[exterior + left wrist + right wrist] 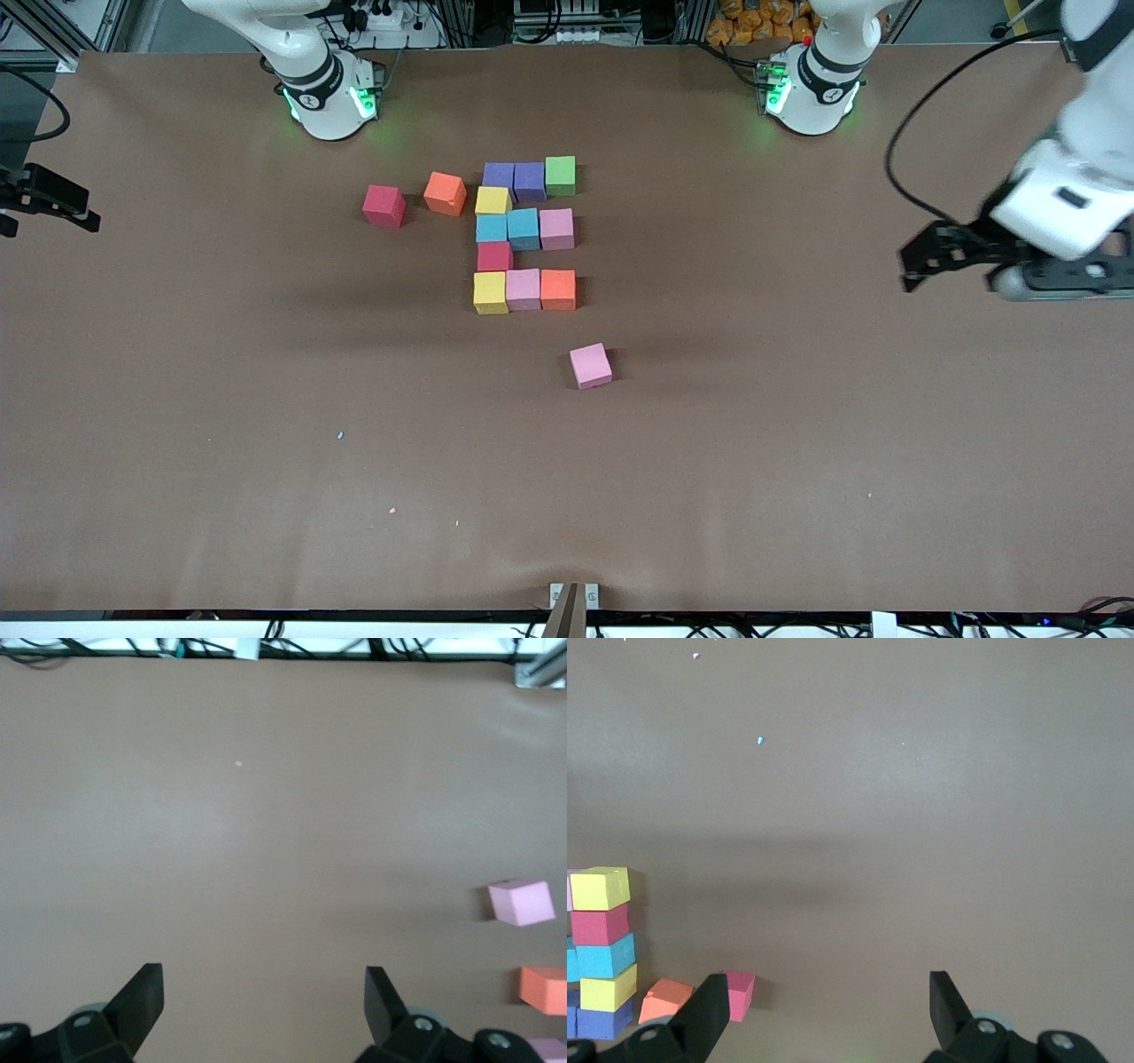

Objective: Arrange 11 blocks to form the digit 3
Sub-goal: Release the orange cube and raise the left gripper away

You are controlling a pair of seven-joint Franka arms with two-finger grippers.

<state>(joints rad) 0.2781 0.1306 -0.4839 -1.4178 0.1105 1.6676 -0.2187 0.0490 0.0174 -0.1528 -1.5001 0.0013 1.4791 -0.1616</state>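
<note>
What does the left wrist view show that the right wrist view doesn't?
Only the left wrist view: the loose pink block lying apart from the group, and the group's orange corner block. Its open left end effector hangs over bare table.

Only the right wrist view: the yellow-red-blue-yellow column, the purple block, and the stray orange block and red block beside it, past the open right end effector.

Both: brown table, open empty fingers.

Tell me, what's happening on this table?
Two arms are laying coloured blocks into a digit 3. Eleven sit together mid-table; a pink block, red block and orange block lie loose. Neither arm holds anything: the left gripper and right gripper hang open at the table's ends.
</note>
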